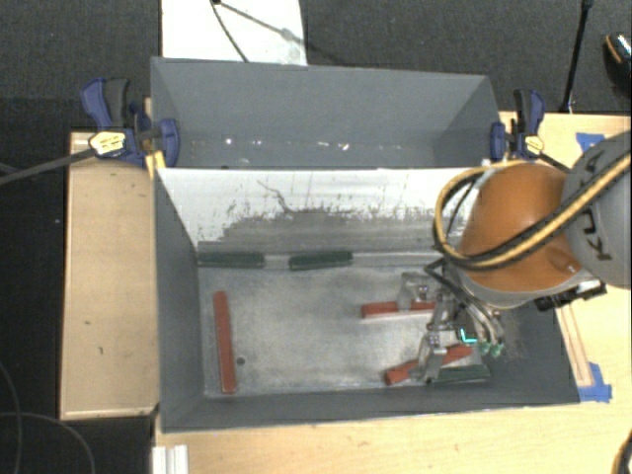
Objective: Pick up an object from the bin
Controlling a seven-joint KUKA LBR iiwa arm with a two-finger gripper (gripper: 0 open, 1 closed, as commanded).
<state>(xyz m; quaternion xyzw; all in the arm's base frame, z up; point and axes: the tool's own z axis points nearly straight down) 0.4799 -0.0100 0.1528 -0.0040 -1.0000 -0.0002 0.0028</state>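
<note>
Orange domed cover (513, 230) on the arm's wrist sits highest, at the right of the camera view. The gripper (435, 355) is below it, low over the front right part of the grey metal bin (296, 205). Whether the pincer is spread or pressed together I cannot tell. A short red bar (400, 372) lies just beside it on the bin floor, a dark green piece (466, 371) close on its other side, and a longer red bar (393, 310) just behind. The short red bar looks stiff, light and smooth. I judge a hold across its narrow width, near the middle, least likely to let it pivot or slip.
</note>
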